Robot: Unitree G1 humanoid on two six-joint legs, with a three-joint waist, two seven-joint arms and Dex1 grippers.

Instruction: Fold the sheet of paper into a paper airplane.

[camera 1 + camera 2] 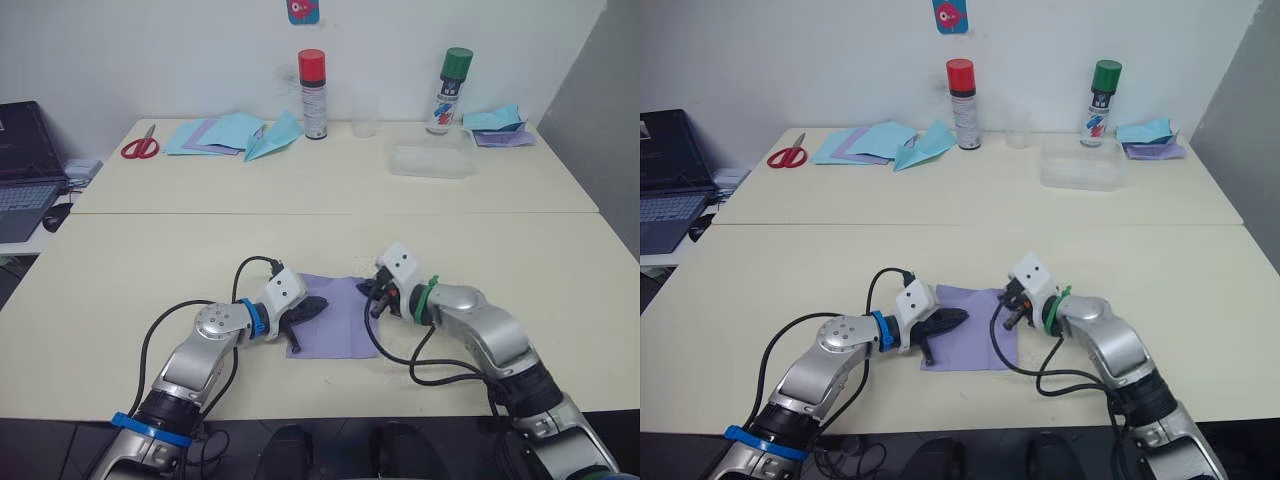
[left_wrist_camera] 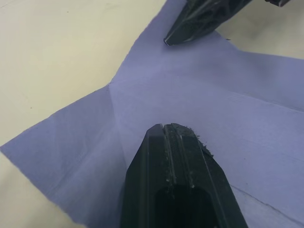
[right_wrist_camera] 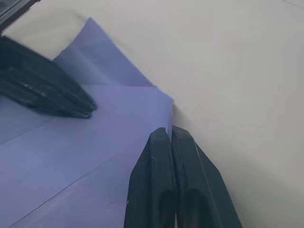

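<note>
Left eye view: lavender sheet of paper (image 1: pixel 335 318) flat on the cream surface (image 1: pixel 150 260), between two hands.

Lay near the front edge, roughly square, faintly creased, one corner raised in a shallow fold by the right hand (image 3: pixel 169 130). Left hand (image 1: pixel 312 305) rested on the sheet's left part, fingers (image 2: pixel 173 142) pressed together, nothing between them, tips down on the paper. Right hand sat at the sheet's far right corner, fingers likewise closed against each other, tips at the paper's edge where it met the bare surface. Farther back: red scissors (image 1: pixel 141 147), loose light-blue sheets (image 1: pixel 215 132), a light-blue paper plane (image 1: pixel 273 138), a red-capped can (image 1: pixel 313 94), a green-capped can (image 1: pixel 450 91), a clear tub (image 1: pixel 431 159). Laptop (image 1: pixel 24 170) off to the left.
</note>
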